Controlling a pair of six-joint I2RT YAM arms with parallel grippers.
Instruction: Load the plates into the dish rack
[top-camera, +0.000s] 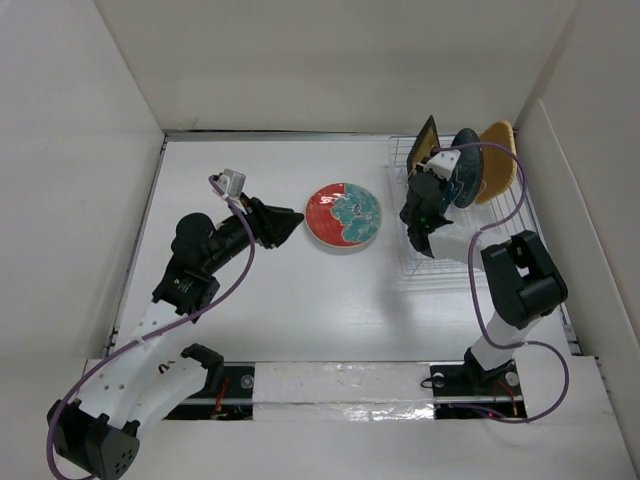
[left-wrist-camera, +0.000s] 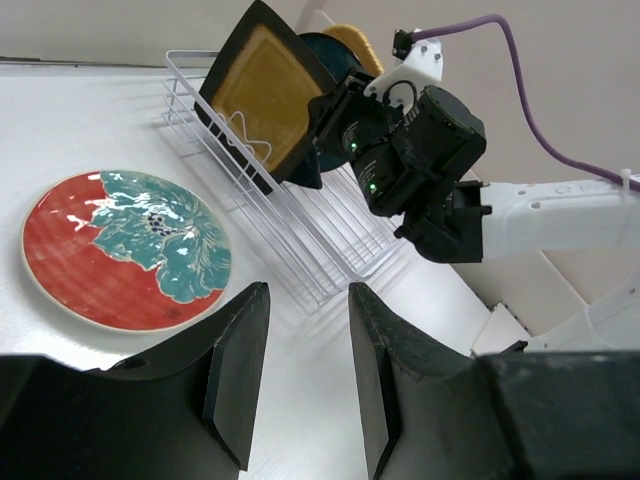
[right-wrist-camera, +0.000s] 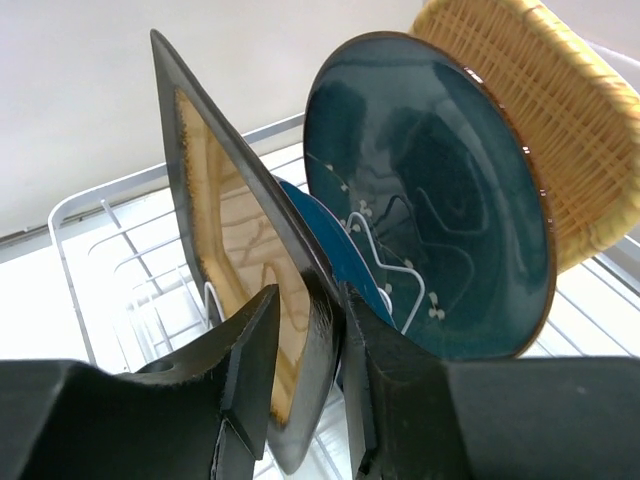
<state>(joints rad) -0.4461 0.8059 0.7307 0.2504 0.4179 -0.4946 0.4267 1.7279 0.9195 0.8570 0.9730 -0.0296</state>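
R tool (right-wrist-camera: 308, 300) straddles mustard plate (right-wrist-camera: 230, 250) in rack (left-wrist-camera: 340, 235) — can't tell if clamped; L tool (left-wrist-camera: 308, 300) released

White surface (top-camera: 320, 310), matte, carrying soft shadows. White panel walls box it in on three sides: left wall (top-camera: 70, 150), back wall (top-camera: 340, 60), right wall (top-camera: 585, 200). The right wall leans outward and its top edge runs diagonally. A thin dark seam (top-camera: 290, 133) runs where the back wall meets the surface. At the near edge a glossy, wrinkled tape strip (top-camera: 340, 385) lies across a black rail (top-camera: 235, 385), and the rail shows at both ends of the strip. In front of that is a plain white ledge (top-camera: 330, 445). In the left wrist view the back wall looks grey-beige, with white panel edges at lower right, too blurred to sort out.
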